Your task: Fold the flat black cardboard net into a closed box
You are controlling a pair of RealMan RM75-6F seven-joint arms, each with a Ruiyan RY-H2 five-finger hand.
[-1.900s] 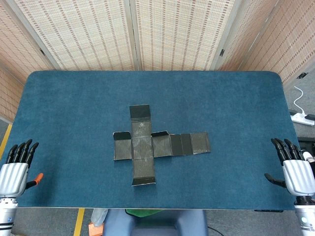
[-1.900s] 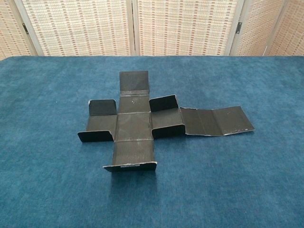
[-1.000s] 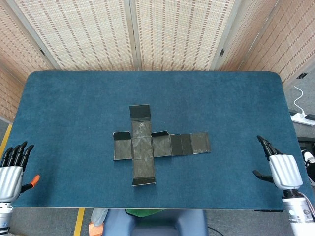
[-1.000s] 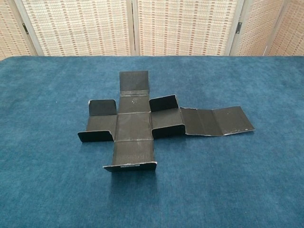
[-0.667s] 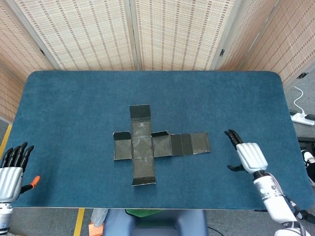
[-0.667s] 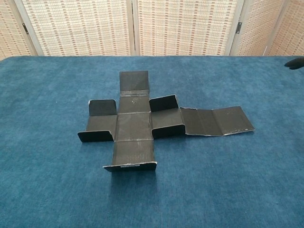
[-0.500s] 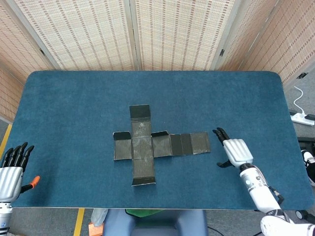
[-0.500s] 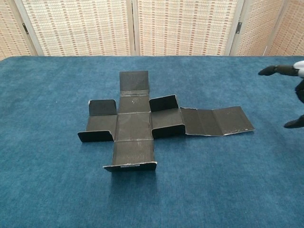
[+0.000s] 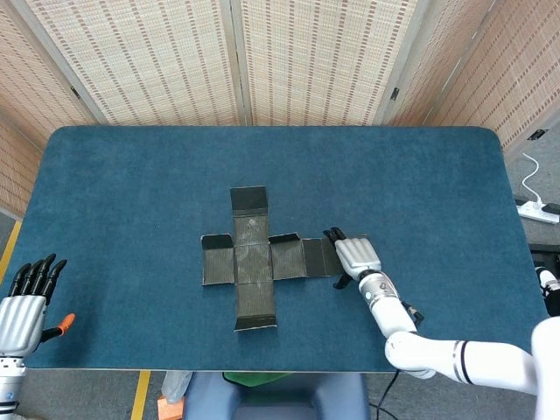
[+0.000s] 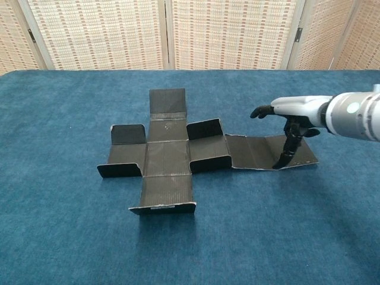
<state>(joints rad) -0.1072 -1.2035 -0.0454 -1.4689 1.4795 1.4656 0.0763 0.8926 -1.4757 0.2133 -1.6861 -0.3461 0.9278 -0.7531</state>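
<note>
The black cardboard net (image 9: 252,260) lies spread in a cross on the blue table (image 9: 131,192), several of its small flaps standing up. Its long right strip (image 10: 255,151) stretches toward my right hand (image 9: 354,256). That hand hovers over the strip's outer end, fingers stretched out and holding nothing. In the chest view the right hand (image 10: 292,116) points its thumb down, and the tip hovers just in front of the strip's front edge. My left hand (image 9: 26,302) stays off the table's front left corner with straight fingers and nothing in it.
Woven folding screens (image 9: 306,61) stand behind the table. A white power strip (image 9: 538,208) lies on the floor beyond the table's right edge. Bare blue table surface surrounds the net on all sides.
My right hand has swept from the table's right front edge leftward over the outer end of the net's right strip. The left hand and the net have stayed put.
</note>
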